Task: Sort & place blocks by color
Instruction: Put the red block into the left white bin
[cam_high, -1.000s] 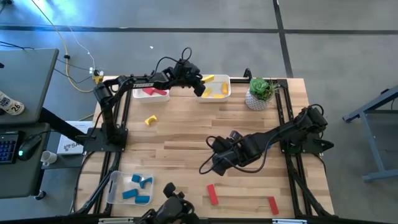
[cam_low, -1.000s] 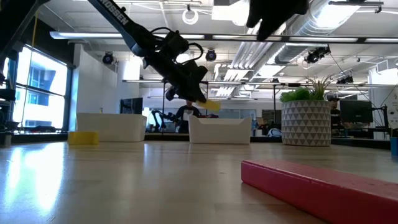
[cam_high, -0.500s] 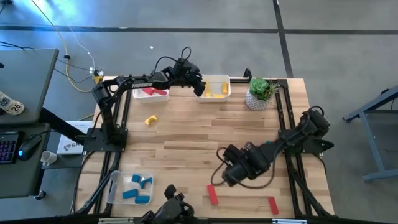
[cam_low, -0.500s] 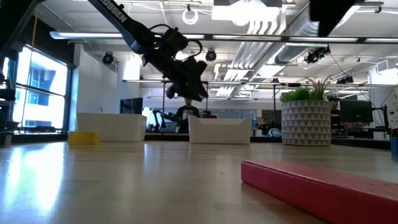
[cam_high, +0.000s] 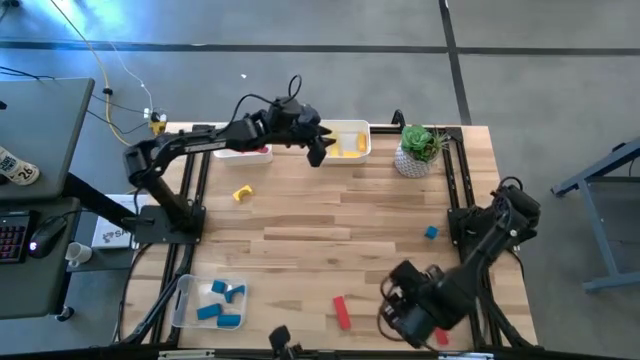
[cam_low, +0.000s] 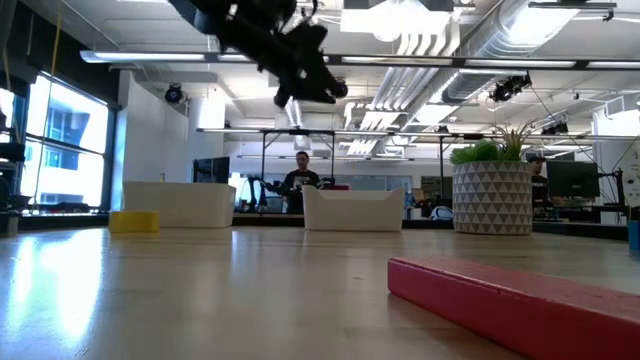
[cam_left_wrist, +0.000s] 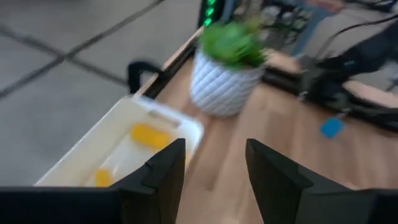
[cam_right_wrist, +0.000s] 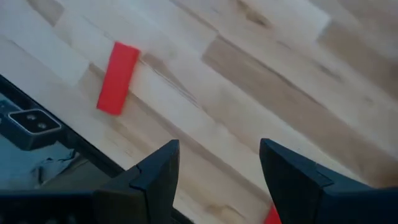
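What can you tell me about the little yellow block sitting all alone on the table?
The yellow block is small, solid yellow, and looks like smooth plastic or painted wood. From above its outline looks a bit bent, maybe an arch; from table height it looks like a short flat brick. It lies on the wooden table toward the left side, in front of the white bin with red blocks. Nothing touches it but the table, and no claw is near it.

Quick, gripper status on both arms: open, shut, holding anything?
Left gripper: open, empty, by the bin with yellow blocks.
Right gripper: open, empty, over the table's near edge by a red block.
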